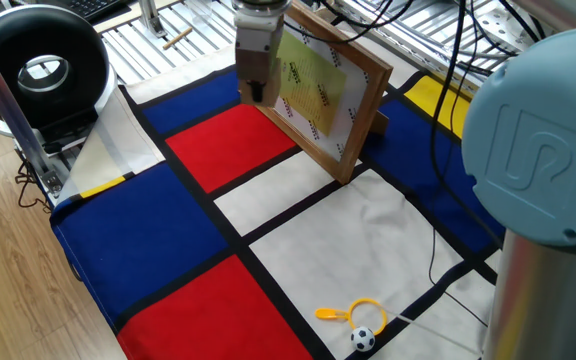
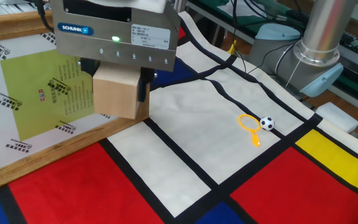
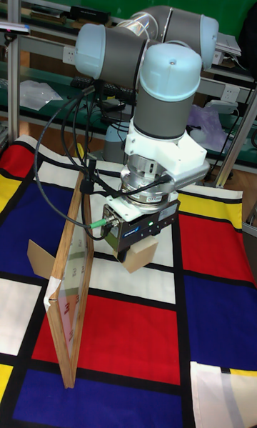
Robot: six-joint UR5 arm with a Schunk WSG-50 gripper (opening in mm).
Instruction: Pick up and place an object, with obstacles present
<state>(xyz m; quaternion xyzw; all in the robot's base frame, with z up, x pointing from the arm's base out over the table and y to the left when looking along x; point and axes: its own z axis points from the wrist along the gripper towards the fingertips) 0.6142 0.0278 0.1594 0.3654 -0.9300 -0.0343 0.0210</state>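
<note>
At the top centre of one fixed view, the gripper point(image 1: 257, 92) hangs beside the picture frame point(image 1: 330, 92). Upper left of the other fixed view, its jaws are clamped on the wooden cube point(image 2: 118, 91), clear of the cloth. Centre of the tall fixed view, the cube rides aloft: the carrying step, which next calls for skirting the frame before lowering.

The gripper point(image 2: 118, 84) housing carries a blue "SCHUNK" label; the frame's point(image 2: 17, 93) sheet print is too small to read.
</note>
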